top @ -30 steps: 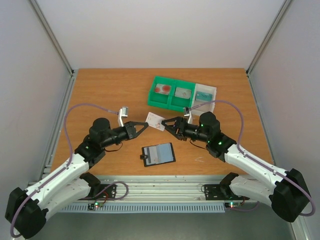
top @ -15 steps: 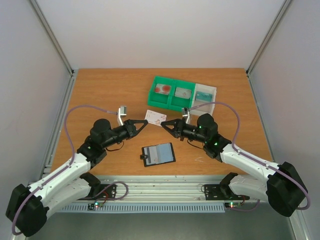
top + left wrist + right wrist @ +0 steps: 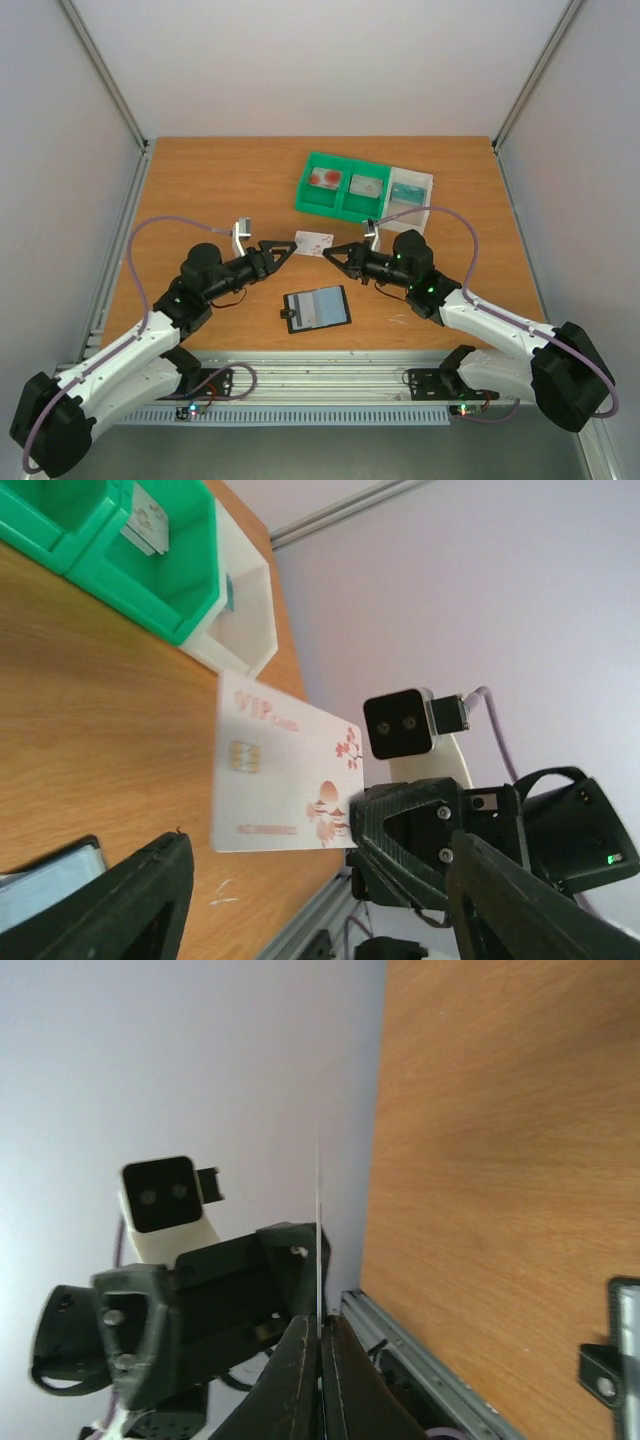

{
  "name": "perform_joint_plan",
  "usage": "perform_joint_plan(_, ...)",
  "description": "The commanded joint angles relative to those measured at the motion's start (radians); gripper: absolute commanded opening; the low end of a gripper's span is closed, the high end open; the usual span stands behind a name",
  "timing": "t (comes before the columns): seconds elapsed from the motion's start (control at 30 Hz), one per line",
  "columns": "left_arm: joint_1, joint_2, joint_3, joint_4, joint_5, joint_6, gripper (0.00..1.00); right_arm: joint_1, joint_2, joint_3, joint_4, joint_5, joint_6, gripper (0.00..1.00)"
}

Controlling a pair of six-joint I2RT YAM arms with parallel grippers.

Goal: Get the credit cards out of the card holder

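A whitish credit card (image 3: 313,241) with red marks hangs in the air between my two grippers. My right gripper (image 3: 331,250) is shut on its right edge. In the right wrist view the card (image 3: 319,1230) shows edge-on as a thin line rising from the closed fingertips (image 3: 305,1355). My left gripper (image 3: 281,248) stands open just left of the card, not touching it. The left wrist view shows the card's face (image 3: 280,780) with the right gripper's finger (image 3: 405,825) on its corner. The black card holder (image 3: 318,308) lies open on the table below, grey-blue pockets up.
A green compartment tray (image 3: 338,200) at the back holds a red-marked card (image 3: 326,179) and a greyish card (image 3: 366,185). Beside it, a white tray (image 3: 428,180) holds a teal card (image 3: 406,191). The table's metal front rail (image 3: 320,375) runs along the near edge.
My right gripper has closed on the card's right edge. My left gripper, shut on the card before, has opened and let it go. The card has barely moved.
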Motion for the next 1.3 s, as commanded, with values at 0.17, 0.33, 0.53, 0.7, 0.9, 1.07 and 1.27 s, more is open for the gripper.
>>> perform_joint_plan(0.17,0.000,-0.050,0.103,-0.357,-0.070,0.188,0.99,-0.045,0.013,0.165,-0.419,0.049,-0.298,0.01)
perform_joint_plan(0.33,0.000,-0.035,0.153,-0.521,-0.114,0.297,0.99,-0.112,0.081,0.337,-0.675,0.104,-0.469,0.01)
perform_joint_plan(0.53,0.000,-0.038,0.128,-0.593,-0.168,0.385,1.00,-0.200,0.237,0.517,-0.844,0.146,-0.604,0.01)
perform_joint_plan(0.7,-0.001,-0.032,0.110,-0.638,-0.200,0.433,0.99,-0.284,0.351,0.619,-0.912,0.192,-0.672,0.01)
perform_joint_plan(0.9,0.000,0.010,0.105,-0.658,-0.210,0.476,0.99,-0.363,0.478,0.730,-0.971,0.221,-0.723,0.01)
perform_joint_plan(1.07,0.001,0.068,0.106,-0.633,-0.174,0.506,1.00,-0.404,0.582,0.848,-1.011,0.247,-0.741,0.01)
perform_joint_plan(1.27,0.001,0.106,0.096,-0.617,-0.183,0.506,0.99,-0.427,0.729,0.995,-1.041,0.219,-0.749,0.01)
